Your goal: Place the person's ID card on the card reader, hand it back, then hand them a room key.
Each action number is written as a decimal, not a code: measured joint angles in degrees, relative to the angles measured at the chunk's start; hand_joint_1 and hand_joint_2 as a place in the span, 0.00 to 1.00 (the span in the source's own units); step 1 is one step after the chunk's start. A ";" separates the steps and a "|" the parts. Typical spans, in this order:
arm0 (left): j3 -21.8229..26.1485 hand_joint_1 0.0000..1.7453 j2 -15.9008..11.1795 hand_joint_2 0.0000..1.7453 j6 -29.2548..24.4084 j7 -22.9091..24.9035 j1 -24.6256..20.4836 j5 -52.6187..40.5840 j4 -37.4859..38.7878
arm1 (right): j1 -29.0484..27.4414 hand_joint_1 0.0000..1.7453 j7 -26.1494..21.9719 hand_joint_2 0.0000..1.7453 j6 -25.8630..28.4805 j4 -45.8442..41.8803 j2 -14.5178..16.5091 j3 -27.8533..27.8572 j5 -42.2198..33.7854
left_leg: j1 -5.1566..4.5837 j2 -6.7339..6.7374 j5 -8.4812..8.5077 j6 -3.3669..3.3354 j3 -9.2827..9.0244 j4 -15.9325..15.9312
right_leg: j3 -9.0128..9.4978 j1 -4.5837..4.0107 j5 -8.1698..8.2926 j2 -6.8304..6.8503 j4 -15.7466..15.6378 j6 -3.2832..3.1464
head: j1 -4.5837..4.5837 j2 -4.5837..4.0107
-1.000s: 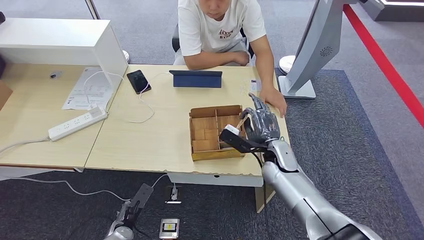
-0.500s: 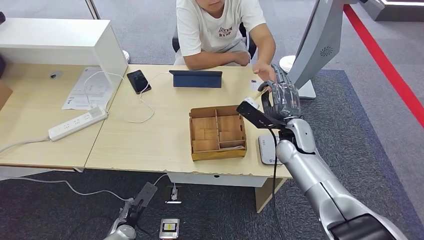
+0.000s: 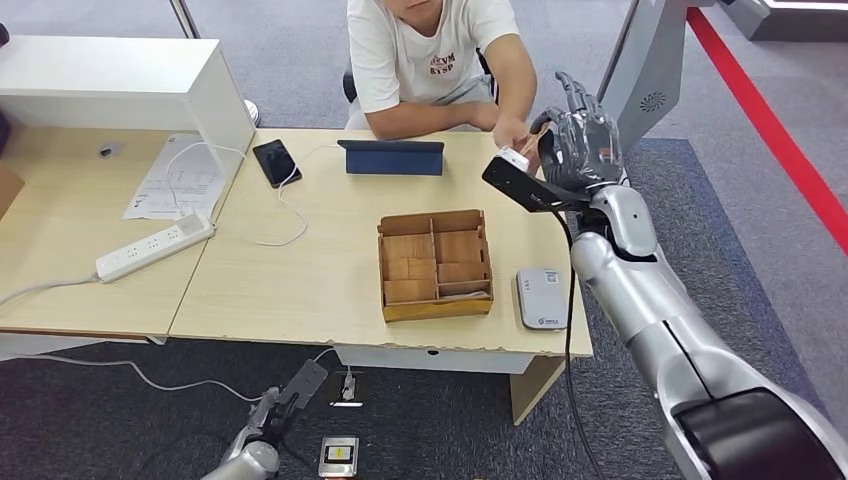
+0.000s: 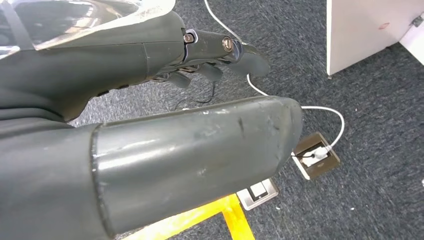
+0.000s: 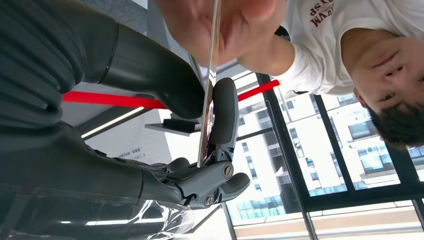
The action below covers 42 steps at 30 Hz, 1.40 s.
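My right hand (image 3: 582, 140) is raised above the table's far right corner, in front of the seated person (image 3: 435, 55). It pinches a thin tan card (image 3: 533, 143) between thumb and a finger; the right wrist view shows the card (image 5: 207, 100) edge-on. The person's hand (image 5: 220, 25) grips the card's other end, so both hold it. The white card reader (image 3: 540, 298) lies bare near the table's front right edge. The wooden box (image 3: 435, 262) of tan key cards stands beside it. My left hand (image 3: 250, 455) hangs low by the floor, holding nothing, fingers loose (image 4: 220, 50).
A blue tablet (image 3: 392, 157), a black phone (image 3: 277, 162), papers and a white power strip (image 3: 155, 245) lie on the table (image 3: 300, 290). A white cabinet (image 3: 120, 85) stands at the back left. A grey kiosk (image 3: 645, 70) rises right behind my right hand.
My right hand rose from beside the wooden box, carrying the card up and away towards the person, uncovering the card reader. The person's hand lifted from the table and took hold of the card.
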State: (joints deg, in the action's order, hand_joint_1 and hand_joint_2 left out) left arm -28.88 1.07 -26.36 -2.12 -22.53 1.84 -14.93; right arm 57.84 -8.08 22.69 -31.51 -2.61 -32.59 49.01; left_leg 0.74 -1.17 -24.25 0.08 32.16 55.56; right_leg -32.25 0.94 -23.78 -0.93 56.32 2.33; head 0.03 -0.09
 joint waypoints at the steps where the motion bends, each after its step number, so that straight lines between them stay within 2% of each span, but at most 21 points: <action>1: -0.08 0.00 0.01 0.00 -0.01 0.00 -0.04 -0.02 0.00 | 0.20 1.00 -0.01 1.00 0.02 0.24 0.04 0.00 0.01 | 0.00 0.00 0.00 0.00 0.00 0.00 | 0.00 0.00 0.00 0.00 0.00 0.00 | 0.00 0.00; 8: -0.73 0.00 -0.02 0.00 1.72 0.69 -0.41 -1.26 0.00 | 1.86 1.00 0.66 1.00 -0.93 2.22 0.51 -0.07 1.73 | 0.00 0.00 0.01 0.01 0.04 -0.01 | -0.02 0.00 0.00 0.00 0.03 0.00 | -0.01 0.00; 15: -1.58 0.00 -0.69 0.00 3.09 1.20 -1.27 -1.47 0.00 | 5.13 1.00 3.15 1.00 -3.70 5.58 2.54 -0.66 5.31 | 0.00 -0.03 0.04 0.06 0.07 0.00 | -0.08 0.00 0.00 0.00 0.09 -0.01 | 0.00 0.00; 16: -1.62 0.00 -0.76 0.00 2.99 1.26 -1.30 -1.34 0.00 | 5.26 0.94 3.15 1.00 -3.79 5.96 2.85 -0.73 5.52 | 0.01 -0.03 0.04 0.06 0.07 -0.01 | -0.08 0.00 -0.01 0.00 0.09 -0.01 | 0.00 0.00; 19: -1.65 0.00 -0.90 0.00 2.81 1.29 -1.32 -0.81 0.00 | 5.31 0.20 3.10 1.00 -3.91 7.03 3.84 -0.95 5.98 | 0.01 -0.03 0.04 0.06 0.09 -0.01 | -0.11 0.00 -0.02 0.00 0.10 -0.02 | -0.01 0.00; 20: -1.65 0.00 -0.97 0.00 2.80 1.28 -1.31 -0.60 0.00 | 5.31 0.01 3.11 1.00 -3.95 7.38 4.18 -1.03 6.07 | 0.01 -0.03 0.04 0.06 0.09 -0.01 | -0.12 0.00 -0.02 0.00 0.10 -0.03 | -0.01 0.00; 27: -1.65 0.00 -1.44 0.00 2.80 1.11 -1.17 0.10 0.00 | 5.21 0.00 3.12 1.00 -3.56 9.12 5.90 -1.53 6.55 | 0.01 -0.02 0.05 0.07 0.11 -0.01 | -0.14 -0.01 -0.02 0.00 0.10 -0.03 | -0.01 0.00; 36: -1.65 0.00 -1.67 0.00 2.80 1.02 -1.14 0.21 0.00 | 5.25 0.00 0.55 1.00 -1.69 10.31 6.80 -1.65 5.64 | 0.01 -0.02 0.05 0.08 0.10 -0.01 | -0.14 0.00 -0.02 0.00 0.10 -0.03 | 0.00 0.00; 40: -1.65 0.00 -1.77 0.00 2.50 0.53 -1.05 0.32 0.00 | 5.28 0.00 -3.85 1.00 2.77 10.45 6.83 -1.33 3.51 | 0.01 -0.02 0.05 0.08 0.10 -0.01 | -0.15 -0.01 -0.02 0.00 0.10 -0.03 | -0.01 0.00; 42: -1.65 0.00 -1.91 0.00 2.03 -0.01 -0.86 0.68 0.00 | 5.30 0.00 -8.82 1.00 7.52 10.35 6.54 -0.65 0.42 | 0.01 -0.02 0.05 0.08 0.09 0.00 | -0.16 0.00 -0.02 0.00 0.10 -0.03 | -0.01 0.00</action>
State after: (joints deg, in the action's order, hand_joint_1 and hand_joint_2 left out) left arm -30.53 -0.84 -24.34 -2.13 -23.39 2.52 -14.93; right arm 63.14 -16.90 30.21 -21.16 3.92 -33.24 49.44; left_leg 0.76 -1.18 -24.20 0.16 32.25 55.56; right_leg -32.41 0.93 -23.80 -0.92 56.42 2.29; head 0.03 -0.09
